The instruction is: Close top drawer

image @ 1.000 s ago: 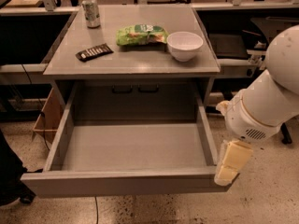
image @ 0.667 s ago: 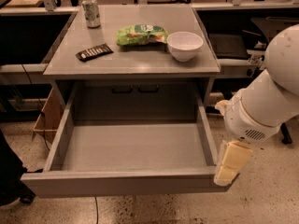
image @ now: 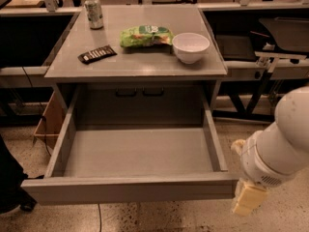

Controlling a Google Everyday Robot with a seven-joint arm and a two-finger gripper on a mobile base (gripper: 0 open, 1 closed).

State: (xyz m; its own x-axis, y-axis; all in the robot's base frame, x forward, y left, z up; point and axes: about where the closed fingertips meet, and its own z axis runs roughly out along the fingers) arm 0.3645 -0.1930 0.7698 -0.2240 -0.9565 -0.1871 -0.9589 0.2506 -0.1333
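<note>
The top drawer (image: 130, 190) is a wide grey drawer as wide as the cabinet, pulled far out toward me. Its shallow grey box (image: 140, 151) is empty and its flat front panel has no handle. My gripper (image: 248, 198), cream-coloured at the end of the white arm (image: 282, 144), hangs just off the right end of the drawer's front panel, slightly below its top edge. I cannot tell if it touches the panel. Behind the open drawer, one grey panel with two dark handles shows under the tabletop.
On the cabinet top (image: 145, 64) stand a soda can (image: 93, 12), a dark snack bar (image: 97, 54), a green chip bag (image: 146, 36) and a white bowl (image: 190, 46). A cardboard box (image: 48, 122) sits on the floor at left. Dark benches flank both sides.
My arm and gripper have dropped lower and a little to the right, nearer the right end of the drawer front. The drawer has not moved.
</note>
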